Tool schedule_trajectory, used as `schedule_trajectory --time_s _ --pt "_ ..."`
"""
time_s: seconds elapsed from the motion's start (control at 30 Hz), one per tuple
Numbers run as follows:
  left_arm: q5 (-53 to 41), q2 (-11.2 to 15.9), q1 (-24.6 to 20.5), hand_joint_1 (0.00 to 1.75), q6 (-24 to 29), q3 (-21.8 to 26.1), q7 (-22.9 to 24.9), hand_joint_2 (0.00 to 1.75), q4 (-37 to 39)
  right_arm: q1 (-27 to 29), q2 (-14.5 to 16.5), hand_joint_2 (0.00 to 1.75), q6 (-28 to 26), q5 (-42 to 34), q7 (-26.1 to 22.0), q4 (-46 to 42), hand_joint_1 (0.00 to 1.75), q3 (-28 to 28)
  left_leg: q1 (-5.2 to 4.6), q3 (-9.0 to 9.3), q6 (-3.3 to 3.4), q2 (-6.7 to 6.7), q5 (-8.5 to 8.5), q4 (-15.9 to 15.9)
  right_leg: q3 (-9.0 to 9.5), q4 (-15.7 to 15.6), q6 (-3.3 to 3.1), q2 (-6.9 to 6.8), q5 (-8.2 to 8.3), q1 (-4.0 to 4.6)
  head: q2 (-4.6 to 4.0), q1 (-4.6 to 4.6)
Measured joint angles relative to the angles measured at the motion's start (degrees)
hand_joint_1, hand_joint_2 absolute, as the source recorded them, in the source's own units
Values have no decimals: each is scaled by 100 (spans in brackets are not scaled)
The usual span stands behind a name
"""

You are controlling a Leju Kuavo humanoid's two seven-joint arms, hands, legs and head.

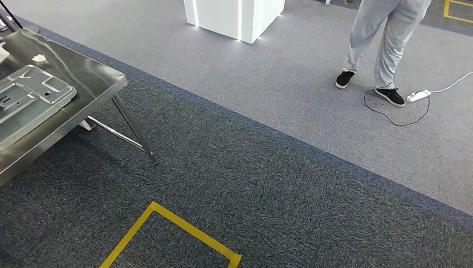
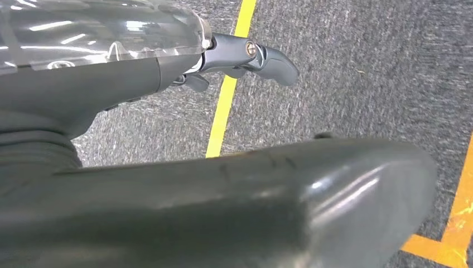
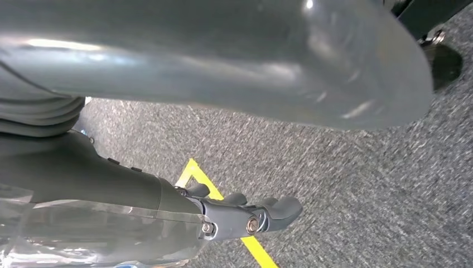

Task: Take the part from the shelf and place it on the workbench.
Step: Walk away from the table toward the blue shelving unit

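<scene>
Both the left hand (image 2: 245, 58) and right hand (image 3: 245, 215) hang spread, holding nothing; the part (image 1: 25, 97) lies at nine o'clock on the workbench (image 1: 95, 72), so better turn squarely toward the workbench

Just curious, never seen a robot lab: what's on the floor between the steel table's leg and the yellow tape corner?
Nothing: in the head view only bare dark grey carpet lies between the table leg and yellow tape.

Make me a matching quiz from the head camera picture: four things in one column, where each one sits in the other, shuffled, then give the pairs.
Things:
1. metal part
2. power strip
3. yellow tape
4. white pillar

Places:
A. on the dark carpet, near edge of the picture
B. on the steel table
C. far side, on the light carpet
D. beside the person's shoes

Pairs: 1-B, 2-D, 3-A, 4-C
</scene>
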Motion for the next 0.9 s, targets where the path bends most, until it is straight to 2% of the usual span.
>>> schedule_trajectory --time_s 0.07,0.1,0.2,0.23,0.27,0.3,0.37,0.4,0.43,0.53,0.6,0.63,0.7,0.73,0.77,0.8,0.87,0.9 --pt "3 9 -12 0 4 -11 6 0 -1 3 12 0 9 8 -1 0 0 -14 19 -39 -67 -28 -92 112 3 -28 -73 27 24 -12 -1 0" --pt "5 14 -13 0 7 -15 5 0 -1 1 18 0 13 10 -2 0 0 -18 30 -121 -94 -64 -229 309 5 -43 -108 37 38 -19 0 0" --pt "11 20 -3 0 11 -23 4 0 -1 -2 24 0 24 23 -8 0 0 -21 56 -620 -140 -145 -804 1436 -15 -43 -162 85 48 -1 -1 0" --pt "13 20 1 0 11 -25 4 0 -1 -1 24 0 27 29 -9 0 0 -21 59 -735 -144 -148 -871 1691 -17 -41 -165 111 48 8 -1 0" --pt "14 20 5 0 12 -26 3 0 -1 0 24 0 29 35 -9 0 0 -21 59 -743 -140 -150 -813 1713 -15 -37 -165 139 48 15 -1 0" --pt "15 21 7 0 13 -26 4 0 -1 0 25 0 31 44 -9 0 0 -21 59 -642 -127 -156 -649 1501 -7 -33 -164 170 48 19 -1 0" --pt "17 26 7 0 17 -26 6 0 -1 -2 28 0 36 68 -9 0 0 -21 54 -241 -72 -236 -236 655 8 -23 -152 229 44 25 0 0" --pt "17 31 5 0 20 -26 7 0 -1 -5 29 0 39 80 -9 0 0 -21 46 -86 -48 -282 -108 307 3 -13 -133 257 44 29 0 0" --pt "18 36 3 0 23 -27 8 0 -1 -7 30 0 42 88 -9 0 0 -21 35 2 -26 -321 -49 94 -8 -7 -107 277 47 29 1 0" --pt "25 39 1 0 26 -28 11 0 -3 -1 27 0 45 95 -9 0 0 -21 18 22 41 -299 -21 -11 -36 9 -7 302 54 11 1 0" --pt "29 33 -3 0 26 -28 12 0 -5 2 21 0 48 95 -9 0 0 -21 41 49 114 -248 30 -77 -120 209 44 231 -94 5 0 1" --pt "26 32 -3 0 25 -30 14 0 -5 -2 19 0 52 95 -9 0 0 -21 49 56 141 -217 49 -100 -243 479 64 184 -260 -3 0 1" --pt "19 39 2 0 25 -36 20 0 -5 -7 17 0 63 96 -9 0 0 -21 40 41 163 -163 53 -100 -617 1243 100 143 -629 -32 0 1" --pt "17 44 4 0 25 -43 23 0 -5 -8 17 0 67 96 -9 0 0 -21 37 35 162 -136 51 -95 -768 1548 120 137 -722 -51 -1 1" --pt "16 46 4 0 23 -51 25 0 -5 -4 16 0 68 97 -9 0 0 -21 38 33 157 -114 47 -89 -822 1654 139 129 -701 -68 -1 1" --pt "14 46 2 0 21 -59 25 0 -7 1 14 0 68 97 -9 0 0 -21 42 36 145 -97 39 -80 -751 1512 154 114 -566 -84 -1 0" --pt "12 42 -1 0 18 -70 25 0 -11 2 8 0 68 101 -10 0 0 -21 48 52 99 -64 7 -53 -353 721 167 21 -185 -105 0 1" --pt "10 40 -3 0 17 -74 25 0 -13 -4 5 0 68 102 -12 0 0 -21 41 55 65 -49 -17 -33 -175 358 151 -21 -56 -100 0 1"
